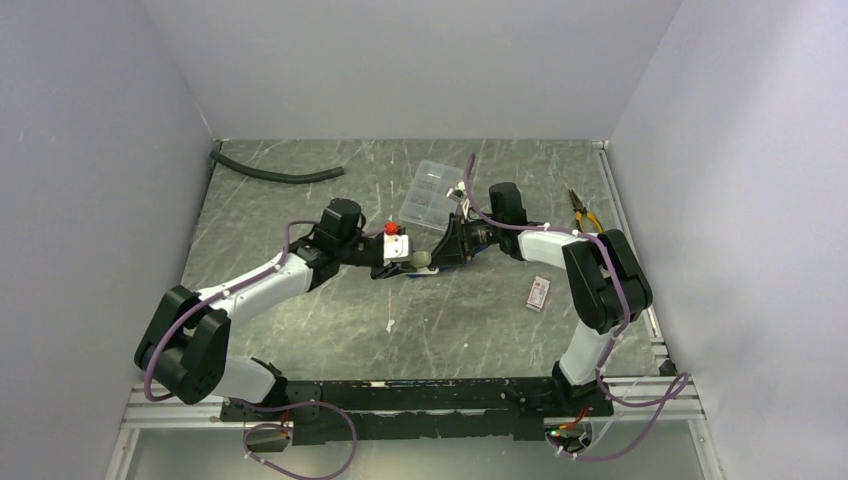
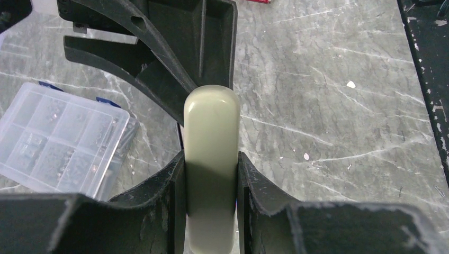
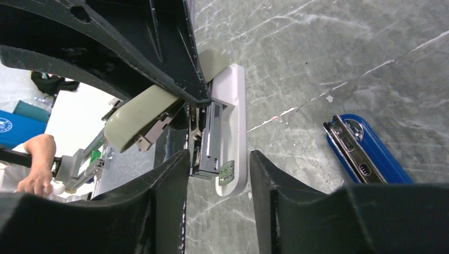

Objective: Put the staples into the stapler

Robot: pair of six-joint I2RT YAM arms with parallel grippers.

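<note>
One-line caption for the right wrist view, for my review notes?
Right gripper straddling the opened stapler's white base, left gripper clamping its beige lid, blue tool lying alongside.

Small white box (image 1: 538, 293): red print, too small to read.
Blue panel (image 3: 8, 127): white mark, cut off by the edge, unreadable.
Stapler (image 3: 235, 106): no legible lettering.

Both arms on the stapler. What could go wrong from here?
1. Left gripper clamps the lid, right gripper straddles the base: opposing pulls could strain the hinge or make it slip.
2. Staple box lies off to the right and neither gripper holds staples. One must let go to fetch them, and the lid could snap shut.
3. Blue piece beside the right gripper could get bumped.
</note>
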